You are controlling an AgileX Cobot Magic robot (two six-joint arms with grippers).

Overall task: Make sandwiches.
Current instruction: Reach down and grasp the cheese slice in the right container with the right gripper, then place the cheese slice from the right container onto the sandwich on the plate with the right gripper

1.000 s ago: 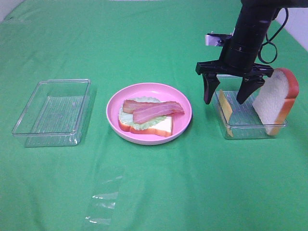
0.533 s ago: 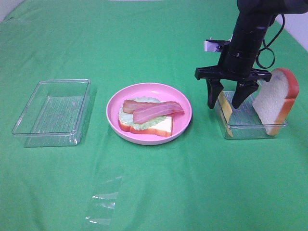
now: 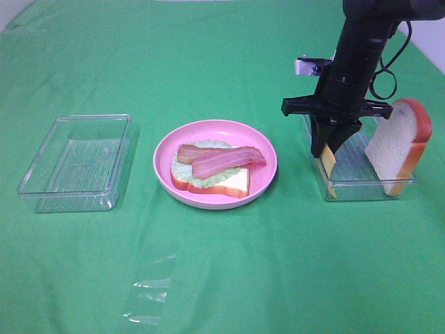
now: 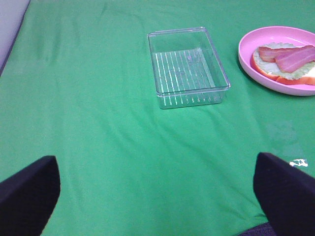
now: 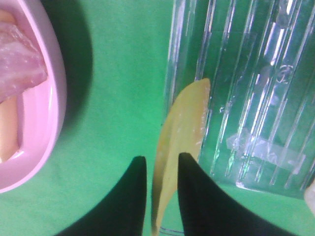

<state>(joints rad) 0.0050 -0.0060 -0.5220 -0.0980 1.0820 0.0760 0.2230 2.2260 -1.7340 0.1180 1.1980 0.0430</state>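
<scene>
Your surface wears green cloth; right gripper clamps the cheese in the right-edge tray, left gripper gapes

The right gripper has dropped a little lower over the near-left corner of the clear tray, and its fingers have drawn together. A second ago they stood spread wide, one outside the tray's wall and one well inside it, with the yellow cheese slice standing free between them. Half a second ago the gap had narrowed by about half. Now the two fingers are almost together, and the wrist view shows the upright cheese slice filling the narrow gap between them, gripped from both sides.
</scene>
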